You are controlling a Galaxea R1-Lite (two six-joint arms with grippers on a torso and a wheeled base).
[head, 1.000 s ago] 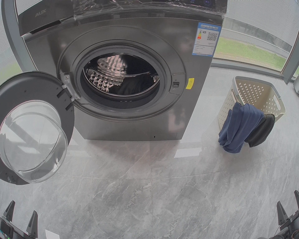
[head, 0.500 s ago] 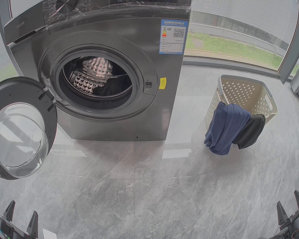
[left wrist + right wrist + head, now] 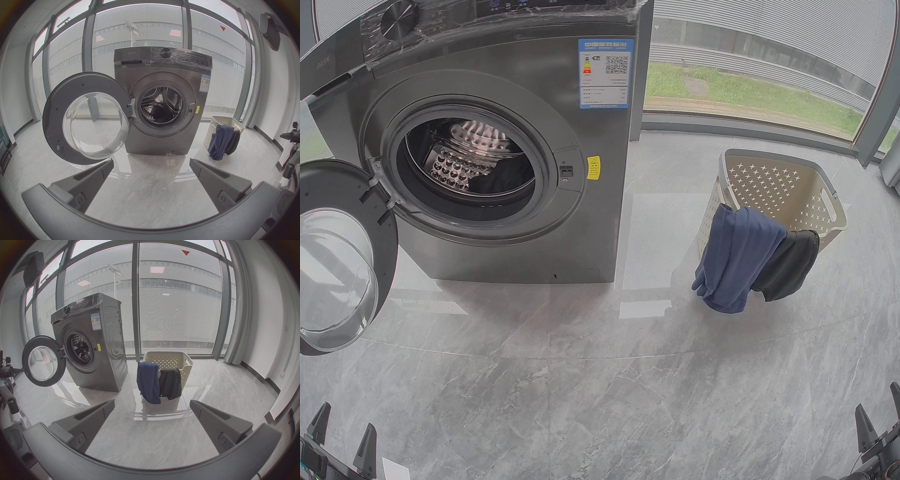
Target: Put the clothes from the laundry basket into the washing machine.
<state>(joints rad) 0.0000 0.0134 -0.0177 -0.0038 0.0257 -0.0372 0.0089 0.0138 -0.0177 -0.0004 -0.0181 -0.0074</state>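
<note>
Both jaws stand open, empty; I'd close in squarely on the laundry basket (image 3: pixel 778 154), centre right, and pinch the blue garment (image 3: pixel 737 256) high on its draped fold.

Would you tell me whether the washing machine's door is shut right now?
No, the door stands swung wide open beside the drum opening.

This looks like a big, bright room for washing clothes. A grey washing machine (image 3: pixel 156 143) stands on a shiny stone floor (image 3: pixel 150 190), far in front of the left pincer (image 3: pixel 150 161). A laundry basket (image 3: pixel 170 362) with clothes (image 3: pixel 149 380) hanging over its edge sits in front of the right pincer (image 3: pixel 152 401). Behind them are tall glass windows (image 3: pixel 178 302) and a long curtain (image 3: pixel 237 318).
</note>
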